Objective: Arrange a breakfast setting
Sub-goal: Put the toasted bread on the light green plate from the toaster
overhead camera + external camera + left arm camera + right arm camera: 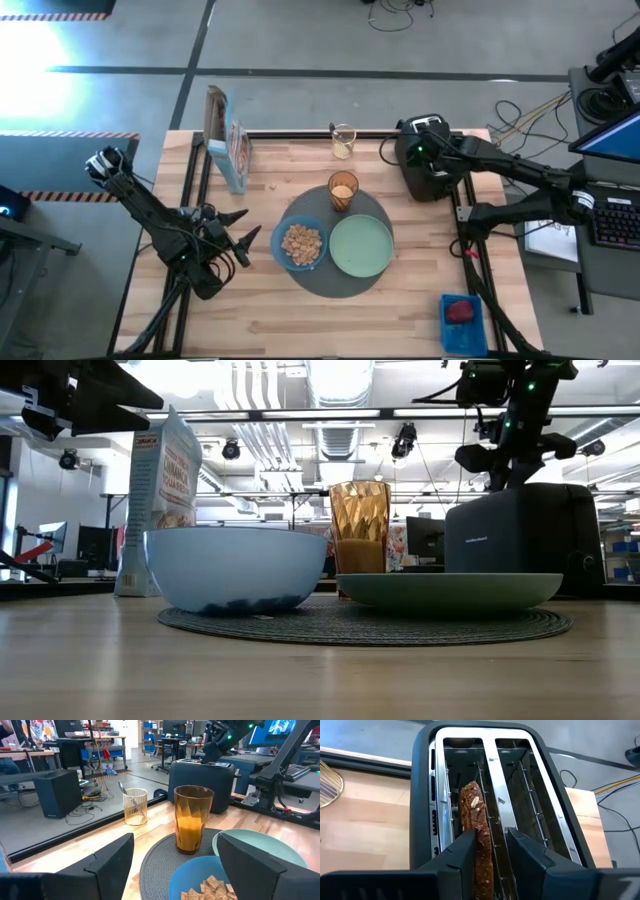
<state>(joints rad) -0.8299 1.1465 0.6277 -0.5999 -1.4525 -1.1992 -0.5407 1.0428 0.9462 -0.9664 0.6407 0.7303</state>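
A round dark-grey mat [335, 282] lies mid-table. On it stand a small blue bowl [302, 243] of cereal, a pale green plate [360, 245] and an amber glass of orange drink [342, 190]. A pale spoon [122, 790] stands in a wire cup [343, 140] at the far edge. My left gripper [245, 228] hovers open and empty, left of the bowl. My right gripper [425, 128] is open above the black toaster [430, 165]. Its fingers stand on either side of a brown bread slice [472, 805] that stands upright in one slot. My right gripper comes at the bread slice from above, pointing down, one finger [457, 857] on each flat side of it. A gap shows between the slice and the other finger [525, 855]. I cannot tell whether the first finger touches the slice.
A blue cereal box [228, 140] stands upright at the far left. A blue tray with a red thing [462, 315] sits at the near right corner. The toaster's second slot [530, 795] holds nothing. Bare wood lies along the near edge.
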